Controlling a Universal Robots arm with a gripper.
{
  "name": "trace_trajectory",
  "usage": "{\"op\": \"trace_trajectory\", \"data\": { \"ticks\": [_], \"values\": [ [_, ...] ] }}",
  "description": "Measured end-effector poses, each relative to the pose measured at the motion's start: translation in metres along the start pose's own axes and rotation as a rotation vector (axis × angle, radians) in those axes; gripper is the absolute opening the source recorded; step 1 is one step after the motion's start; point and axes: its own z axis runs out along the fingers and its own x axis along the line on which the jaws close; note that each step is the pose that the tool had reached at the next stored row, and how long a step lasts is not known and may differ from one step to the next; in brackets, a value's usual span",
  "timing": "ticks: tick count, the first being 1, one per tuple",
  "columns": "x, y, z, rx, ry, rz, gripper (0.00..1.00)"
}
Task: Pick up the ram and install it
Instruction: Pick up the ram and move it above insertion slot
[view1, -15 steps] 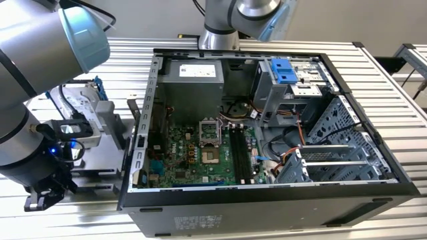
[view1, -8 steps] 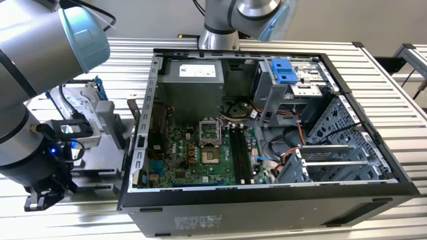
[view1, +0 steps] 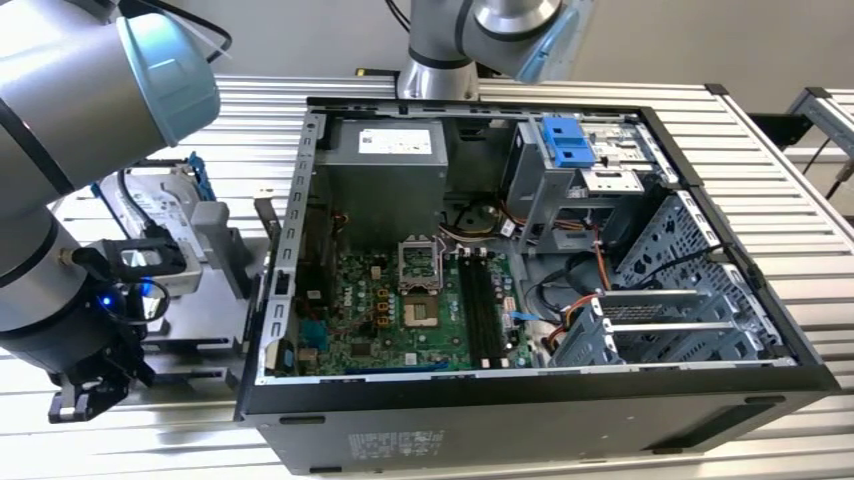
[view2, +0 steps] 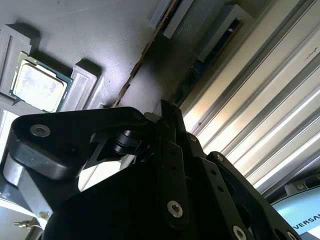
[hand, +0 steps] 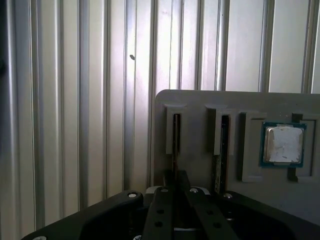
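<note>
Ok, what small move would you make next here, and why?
Probably lift the ram straight up out of its slot, I'd judge. In the first wrist view the tool sits in line with the ram, which stands on edge in a slot of the gray holder, a second stick beside it. Whether it has the ram, I cannot tell.
</note>
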Motion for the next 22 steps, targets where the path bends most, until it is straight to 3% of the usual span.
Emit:
{"op": "trace_trajectory", "data": {
  "ticks": [3,11,22],
  "values": [
    [0.0000,0.0000,-0.0006,-0.0001,0.0000,0.000,0.00],
    [-0.0002,0.0002,-0.0111,0.0000,0.0004,0.000,0.00],
    [-0.0012,0.0006,-0.0357,0.0004,0.0019,0.000,0.00]
  ]
}}
